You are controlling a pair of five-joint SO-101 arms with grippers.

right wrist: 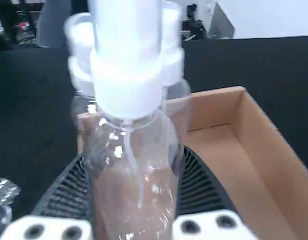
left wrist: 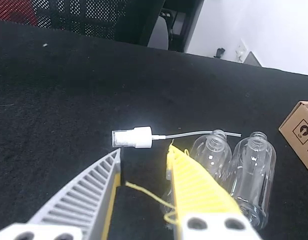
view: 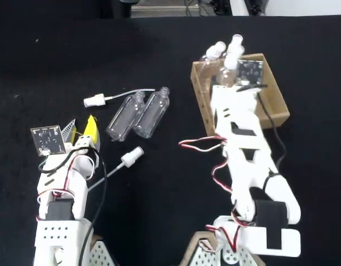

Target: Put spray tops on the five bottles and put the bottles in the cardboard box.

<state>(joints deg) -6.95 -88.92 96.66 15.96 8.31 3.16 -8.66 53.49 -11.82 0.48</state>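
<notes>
- My right end effector [right wrist: 136, 192] was clamped on a capped bottle [right wrist: 129, 135], one black finger on each side of the lower body. The bottle stood upright and its white sprayer [right wrist: 129, 75] rose well above the fingers.
- I judged that bottle light, thin-walled and slick. It would flex under a hard squeeze, so a hold low on the straight body suited it better than one on the sprayer, which might twist or pop off.
- The cardboard box [right wrist: 259, 130] lay directly under and beyond the right end effector. Other white sprayer tops [view: 215, 51] poked up just past the held bottle, at the box's far corner. I could not count them with certainty.
- My left end effector [left wrist: 144, 152] was partly open and gripped nothing. Its grey and yellow fingers hung over the bench [left wrist: 54, 90].
- A loose spray top [left wrist: 133, 138] lay just ahead of those fingertips, nearer the grey one. Its thin dip tube trailed towards the yellow side.
- I judged the spray top nearly weightless and apt to skid. I thought the stubby white collar was the place to pinch it, because the tube looked too bendy to hold.
- Two open bottles [left wrist: 211, 155] lay side by side beyond the yellow finger, necks towards the tube. I could not tell whether the finger touched the nearer one.
- A second spray top [view: 132, 156] lay further out, beside the left arm.
</notes>
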